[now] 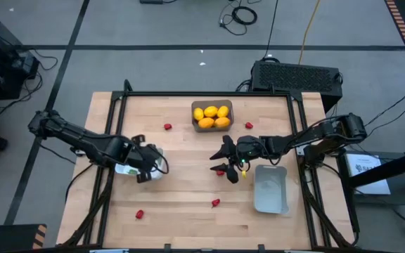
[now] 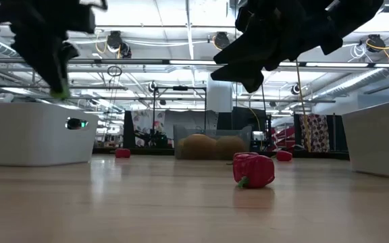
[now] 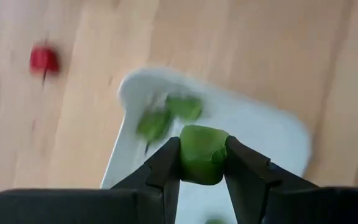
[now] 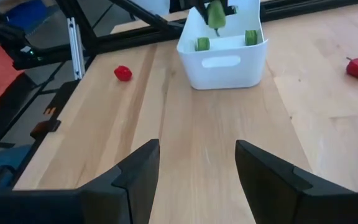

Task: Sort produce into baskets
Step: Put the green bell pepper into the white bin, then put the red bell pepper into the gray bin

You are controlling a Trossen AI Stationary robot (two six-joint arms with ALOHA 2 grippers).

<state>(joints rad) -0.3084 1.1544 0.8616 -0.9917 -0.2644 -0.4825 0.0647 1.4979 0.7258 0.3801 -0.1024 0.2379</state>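
Note:
My left gripper (image 1: pixel 148 169) hangs over a pale white basket (image 1: pixel 133 167) at the table's left and is shut on a small green piece (image 3: pixel 202 154). At least three more green pieces (image 3: pixel 166 115) lie in that basket. The basket also shows in the right wrist view (image 4: pixel 222 53). My right gripper (image 1: pixel 223 163) is open and empty above the table's middle, with a red pepper piece (image 2: pixel 253 169) on the table close under it. A dark grey basket (image 1: pixel 228 105) at the far middle holds several yellow and orange fruits (image 1: pixel 211 116). A second pale basket (image 1: pixel 271 188) stands at the right. My left gripper pinches the green piece by two opposite sides (image 3: pixel 186 163) between its two fingers. The fingers come from above, pointing down. The piece is lifted clear, above the white basket's open top (image 4: pixel 216 14).
Red pieces lie scattered on the wood: far left of the dark basket (image 1: pixel 167 126), right of it (image 1: pixel 249 126), near the front middle (image 1: pixel 215 202) and front left (image 1: pixel 140 213). A black frame (image 1: pixel 188 93) borders the tabletop.

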